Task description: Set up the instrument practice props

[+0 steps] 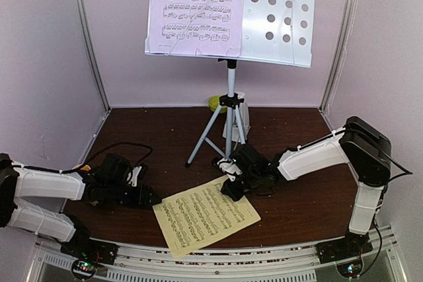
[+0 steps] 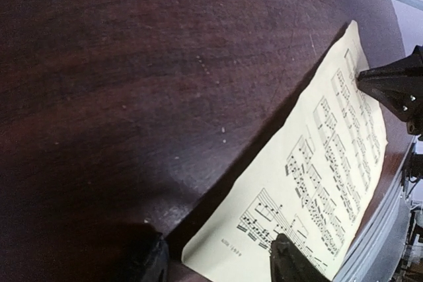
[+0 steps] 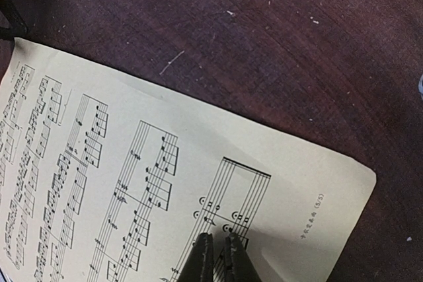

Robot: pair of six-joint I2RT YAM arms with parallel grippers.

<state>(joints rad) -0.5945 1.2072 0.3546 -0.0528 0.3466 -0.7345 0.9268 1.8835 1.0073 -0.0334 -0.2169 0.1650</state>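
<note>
Dark wood table (image 1: 152, 130), pale pink walls (image 1: 46, 44) on three sides.

Stand (image 1: 284, 11): upright at centre back on its tripod (image 1: 230, 97). Lavender page (image 1: 195, 4) rests on the left half of the desk; the right half shows bare perforated metal.

Metronome (image 1: 243, 113): white, just behind the tripod legs and mostly hidden by them. A green bowl (image 1: 217, 102) sits beside it to the left, also partly hidden.

Yellow page (image 1: 205, 214): flat on the table near the front edge, turned at an angle, between the two arms.

Left gripper (image 1: 153, 199): low over the table at the page's left corner. In the left wrist view the jaws stand apart, one finger over bare wood and the other over the printed sheet (image 2: 317, 183), with the page's corner between them (image 2: 221, 262). Nothing is clamped. I cannot tell whether the tips touch the paper.

Right gripper (image 1: 230, 189): at the page's far edge, close to the tripod's feet. In the right wrist view the fingers are pressed together, with only a thin slit between them (image 3: 215, 255), and the tips are set down on the last staff of the sheet (image 3: 132, 163). The paper lies flat under them and is not lifted or pinched. The same dark tip shows in the left wrist view, resting on the page's far end (image 2: 390, 84).
</note>
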